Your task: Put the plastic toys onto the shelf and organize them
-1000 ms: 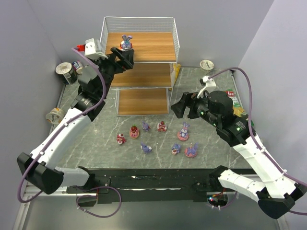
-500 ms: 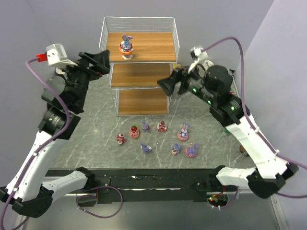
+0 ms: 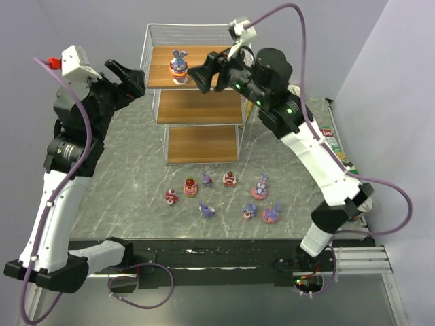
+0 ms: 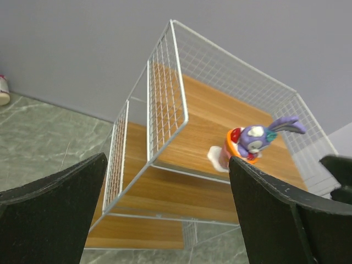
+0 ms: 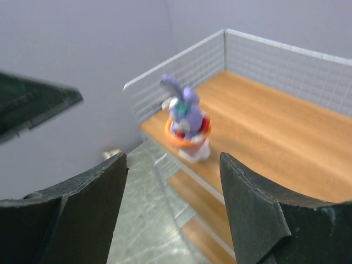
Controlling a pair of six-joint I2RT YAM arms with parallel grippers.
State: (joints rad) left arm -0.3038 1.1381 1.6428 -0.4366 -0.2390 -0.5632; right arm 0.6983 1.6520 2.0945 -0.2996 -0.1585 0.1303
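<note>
Purple bunny [image 3: 179, 62], shelf [image 3: 211, 106] top, twelve o'clock; right hand [image 3: 202, 74] open, empty, close, could topple it; left hand [image 3: 133, 75] wide.

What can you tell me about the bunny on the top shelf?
The bunny is a glossy plastic figure: purple-blue body, long ears, sitting in an orange-red ring on a pale base. It stands upright on the top wooden board of the shelf, near its front edge, left of middle. Only the board touches it.

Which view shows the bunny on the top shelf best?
The left wrist view: the bunny is near and sharp. The right wrist view shows it near but blurred; the top view shows it small and far.
</note>
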